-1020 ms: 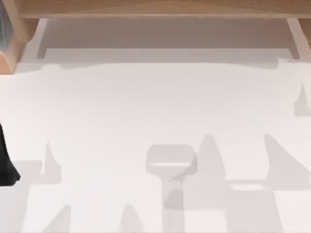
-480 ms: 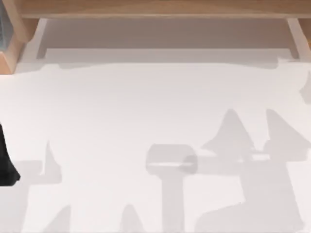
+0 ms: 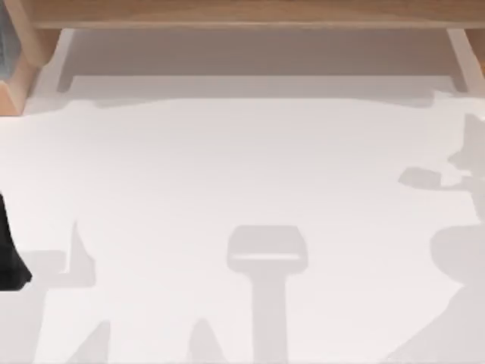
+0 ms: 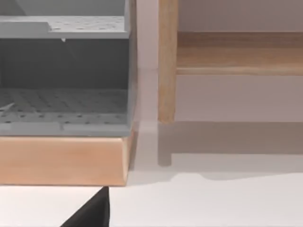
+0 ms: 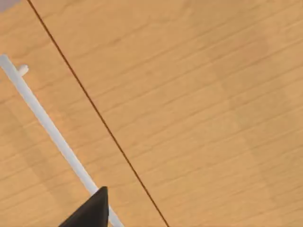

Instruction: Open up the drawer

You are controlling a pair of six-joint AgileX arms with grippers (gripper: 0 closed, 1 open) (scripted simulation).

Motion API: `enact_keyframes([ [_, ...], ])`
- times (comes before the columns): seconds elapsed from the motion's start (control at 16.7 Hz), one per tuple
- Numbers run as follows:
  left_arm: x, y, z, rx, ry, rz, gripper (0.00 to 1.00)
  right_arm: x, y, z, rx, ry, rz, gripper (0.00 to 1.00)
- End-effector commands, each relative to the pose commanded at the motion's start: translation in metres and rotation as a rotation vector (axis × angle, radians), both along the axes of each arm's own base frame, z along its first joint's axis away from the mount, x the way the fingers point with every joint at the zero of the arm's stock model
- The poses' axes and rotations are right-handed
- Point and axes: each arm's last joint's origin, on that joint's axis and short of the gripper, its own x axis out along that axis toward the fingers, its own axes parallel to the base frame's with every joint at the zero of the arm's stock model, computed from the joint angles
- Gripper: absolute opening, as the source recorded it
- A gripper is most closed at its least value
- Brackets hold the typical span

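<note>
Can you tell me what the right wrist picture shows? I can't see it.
A wooden drawer front with a thin white bar handle running slantwise across it. A dark tip of the right gripper pokes in beside the handle.

A white table point(image 3: 242, 174) is seen from above, with grey shadows laid across it. A wooden shelf point(image 3: 242, 14) is set along its far edge. A black part point(image 3: 9, 258) is seen at the left edge.

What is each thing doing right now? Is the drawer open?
Drawer front: looks shut, a thin seam beside it, though I can't be sure.
Handle: white bar, nothing gripping it.
Right gripper: close to the handle.
Left gripper: parked by the grey shelf.
</note>
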Motion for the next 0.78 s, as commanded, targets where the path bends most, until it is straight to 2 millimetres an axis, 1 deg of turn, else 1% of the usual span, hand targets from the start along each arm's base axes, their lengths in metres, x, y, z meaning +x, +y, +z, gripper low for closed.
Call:
enact_keyframes([
  [0.12, 0.0, 0.0, 0.0, 0.0, 0.0, 0.0, 1.0, 0.014, -0.012, -0.022, -0.176, 0.004, 0.003, 1.0],
  [0.24, 0.0, 0.0, 0.0, 0.0, 0.0, 0.0, 1.0, 0.024, -0.021, -0.041, -0.312, 0.004, 0.007, 1.0],
  [0.42, 0.0, 0.0, 0.0, 0.0, 0.0, 0.0, 1.0, 0.033, -0.03, -0.06, -0.437, 0.003, 0.01, 1.0],
  [0.54, 0.0, 0.0, 0.0, 0.0, 0.0, 0.0, 1.0, 0.035, -0.032, -0.066, -0.467, 0.003, 0.011, 1.0],
  [0.78, 0.0, 0.0, 0.0, 0.0, 0.0, 0.0, 1.0, 0.035, -0.029, -0.066, -0.464, 0.005, 0.016, 1.0],
])
